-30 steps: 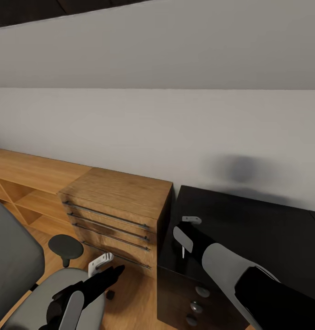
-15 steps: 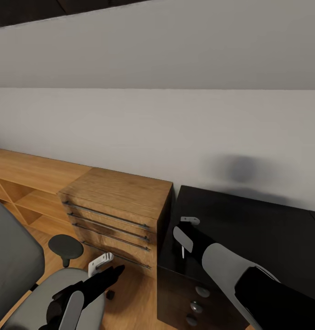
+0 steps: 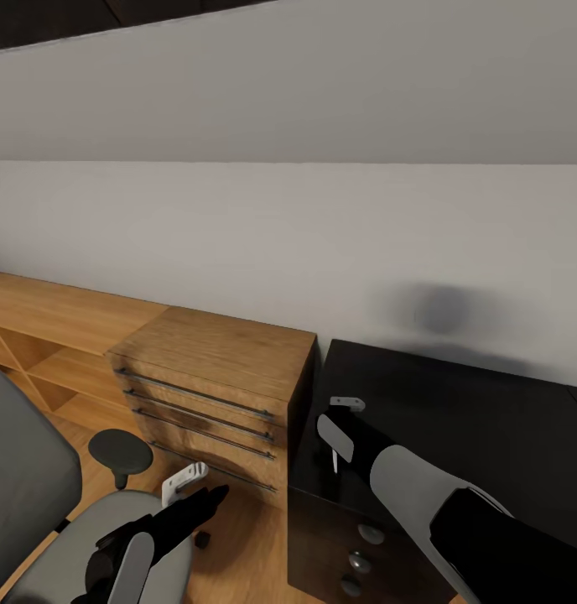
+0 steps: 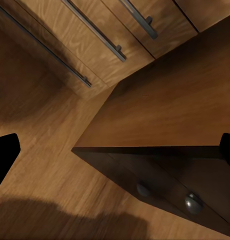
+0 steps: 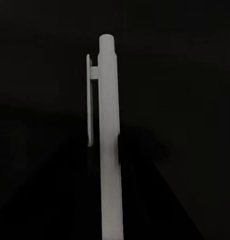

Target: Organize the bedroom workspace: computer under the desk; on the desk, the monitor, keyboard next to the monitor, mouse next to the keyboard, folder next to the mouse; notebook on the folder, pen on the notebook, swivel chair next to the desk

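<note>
My right gripper (image 3: 340, 419) hovers over the left corner of the desk's glossy black top (image 3: 473, 411), shut on the pen (image 3: 335, 460), a slim white stick. In the right wrist view the pen (image 5: 108, 145) and its clip stand out against the dark desk surface. My left gripper (image 3: 188, 481) hangs open above the floor beside the swivel chair's grey seat (image 3: 66, 558), its black fingertips (image 4: 4, 155) spread wide. The chair's tall back (image 3: 20, 478) and a black armrest (image 3: 121, 451) show at the lower left. Monitor, keyboard, mouse, folder, notebook and computer are out of view.
A light-wood drawer cabinet (image 3: 213, 377) with long metal handles stands tight against the desk's left side, with low wooden shelving (image 3: 45, 335) running left along the white wall. The desk's dark drawer unit (image 3: 356, 537) with round knobs (image 4: 194, 202) sits below my right arm. Wood floor lies between the chair and the cabinet.
</note>
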Controlling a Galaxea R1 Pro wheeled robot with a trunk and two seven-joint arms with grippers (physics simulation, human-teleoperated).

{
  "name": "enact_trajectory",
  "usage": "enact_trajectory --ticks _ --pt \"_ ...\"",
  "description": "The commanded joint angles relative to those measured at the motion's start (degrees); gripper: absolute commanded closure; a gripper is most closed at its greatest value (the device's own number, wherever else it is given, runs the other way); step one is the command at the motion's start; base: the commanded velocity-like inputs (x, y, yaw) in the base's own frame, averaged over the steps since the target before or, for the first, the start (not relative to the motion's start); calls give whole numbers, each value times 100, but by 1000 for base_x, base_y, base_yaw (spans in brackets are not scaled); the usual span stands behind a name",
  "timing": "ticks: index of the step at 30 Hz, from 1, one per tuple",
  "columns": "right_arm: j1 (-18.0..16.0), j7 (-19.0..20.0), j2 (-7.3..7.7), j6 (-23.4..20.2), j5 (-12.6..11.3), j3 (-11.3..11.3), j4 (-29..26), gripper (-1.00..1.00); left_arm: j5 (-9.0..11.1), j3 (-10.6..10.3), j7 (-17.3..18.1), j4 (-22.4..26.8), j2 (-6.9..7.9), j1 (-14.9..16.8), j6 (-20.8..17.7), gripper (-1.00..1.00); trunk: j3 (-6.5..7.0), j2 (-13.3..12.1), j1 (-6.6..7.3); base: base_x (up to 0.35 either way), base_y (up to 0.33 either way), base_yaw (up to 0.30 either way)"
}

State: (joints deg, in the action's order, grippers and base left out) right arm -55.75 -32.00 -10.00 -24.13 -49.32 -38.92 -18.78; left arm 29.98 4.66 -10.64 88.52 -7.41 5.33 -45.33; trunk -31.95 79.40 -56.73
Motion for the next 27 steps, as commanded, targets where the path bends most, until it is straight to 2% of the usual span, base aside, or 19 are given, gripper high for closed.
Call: enact_trajectory --ticks 1,12,25,27 --pt "-6 -35 0 -22 -33 -27 -3 100 61 9 -44 7 -5 4 -28 -100 -6 4 0 0 0 0" --pt "-6 -34 0 -22 -33 -27 -3 100 61 9 -44 7 -5 4 -21 -100 -6 4 0 0 0 0" --pt "-6 -39 0 -22 -33 -23 -29 100 32 9 -65 1 -6 4 -15 -100 227 -518 286 0 0 0" --pt "-6 -42 0 -41 -32 -2 -220 100 21 -15 -75 -1 -6 4 -12 -100 263 -598 329 -28 0 0"
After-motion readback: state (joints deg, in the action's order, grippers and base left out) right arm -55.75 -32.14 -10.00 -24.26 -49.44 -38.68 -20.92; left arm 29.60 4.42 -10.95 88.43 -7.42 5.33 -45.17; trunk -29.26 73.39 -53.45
